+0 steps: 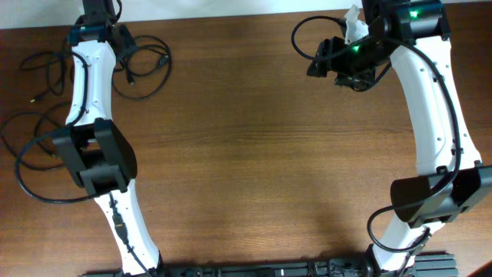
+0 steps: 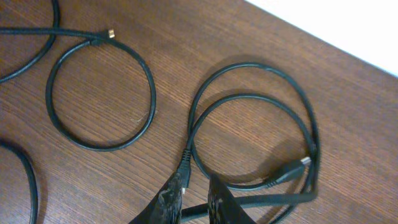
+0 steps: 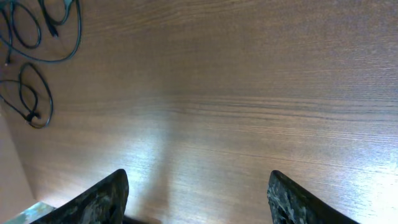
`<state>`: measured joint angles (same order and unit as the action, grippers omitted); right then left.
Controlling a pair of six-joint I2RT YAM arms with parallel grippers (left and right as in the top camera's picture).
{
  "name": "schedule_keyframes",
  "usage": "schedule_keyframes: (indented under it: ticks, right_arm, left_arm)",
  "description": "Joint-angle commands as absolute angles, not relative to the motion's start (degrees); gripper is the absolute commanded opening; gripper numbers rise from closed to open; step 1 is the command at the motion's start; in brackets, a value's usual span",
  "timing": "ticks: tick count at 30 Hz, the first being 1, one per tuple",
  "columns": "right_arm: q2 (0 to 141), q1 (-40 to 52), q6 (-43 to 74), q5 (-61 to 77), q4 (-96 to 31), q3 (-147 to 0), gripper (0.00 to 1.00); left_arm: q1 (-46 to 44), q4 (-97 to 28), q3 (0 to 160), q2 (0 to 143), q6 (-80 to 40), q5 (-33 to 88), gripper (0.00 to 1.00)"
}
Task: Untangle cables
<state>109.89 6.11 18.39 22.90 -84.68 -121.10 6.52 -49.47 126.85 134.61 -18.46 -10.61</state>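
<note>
Three thin black cables lie at the table's far left. One double loop [image 1: 167,63] lies under my left gripper [image 1: 127,60]. In the left wrist view this double loop [image 2: 249,65] has a plug [image 2: 292,169] at its right, and a single loop [image 2: 102,149] lies to the left. My left gripper [image 2: 196,186] has its fingers close together with a strand of the double-loop cable between them. A second cable [image 1: 48,58] and a big loose loop [image 1: 17,173] lie further left. My right gripper [image 3: 196,180] is wide open and empty over bare wood at the far right [image 1: 321,63].
The table's far edge meets a white surface [image 2: 348,25] just beyond the double loop. The left arm's black elbow housing [image 1: 96,154] sits over part of the big loop. In the right wrist view, distant cable loops [image 3: 78,37] show at the top left.
</note>
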Motion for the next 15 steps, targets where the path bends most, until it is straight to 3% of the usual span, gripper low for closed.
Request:
schedule_keyframes:
  ticks: [1, 15]
  right_arm:
    - [109.51, 6.48, 18.33, 22.20, -84.60, -122.04, 0.70]
    - [109.51, 6.48, 18.33, 22.20, -84.68, -122.04, 0.70]
  left_arm:
    - [6.92, -49.32, 126.76, 136.14, -18.57, -11.40, 0.15]
    - [7.03, -56.58, 126.65, 142.80, -18.39, -10.35, 0.08]
